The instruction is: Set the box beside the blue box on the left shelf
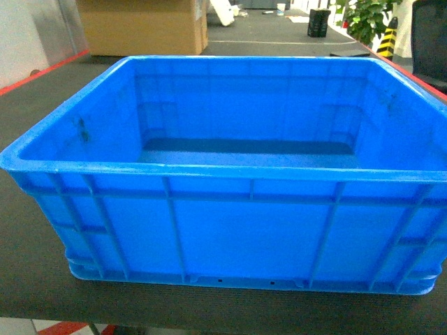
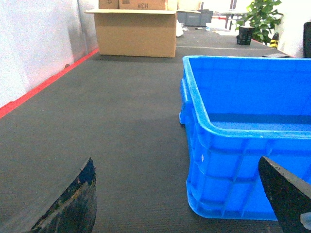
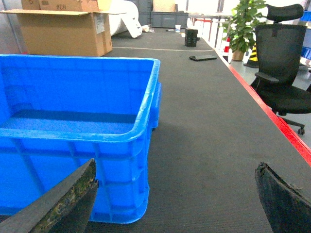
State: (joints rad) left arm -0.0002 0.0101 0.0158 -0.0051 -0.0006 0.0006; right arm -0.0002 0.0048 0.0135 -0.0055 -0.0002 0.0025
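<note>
one box [image 1: 230, 209], bright blue and empty, fills the centre and lower part of the head view, resting flat on the dark mat [image 1: 42, 279] with its ribbed near wall facing the camera. in the left wrist view its near corner occupies the right half of the frame; in the right wrist view the opposite near corner occupies the left half. left gripper [image 2: 189, 204]: fingers spread wide at the bottom corners of the frame, the right-hand fingertip overlapping the box wall (contact cannot be told). right gripper [image 3: 180, 199]: likewise spread wide, its left-hand fingertip before the box corner, nothing held. neither gripper appears in the head view. farther out: a cardboard carton [image 1: 143, 26] at upper left, a potted plant [image 1: 367, 19] at upper right, an office chair [image 3: 282, 63] at the right edge of the right wrist view. progress, as judged: the box is not yet grasped or lifted; neither the left shelf nor the other blue box is visible, so grasp, carry and placement all remain.
</note>
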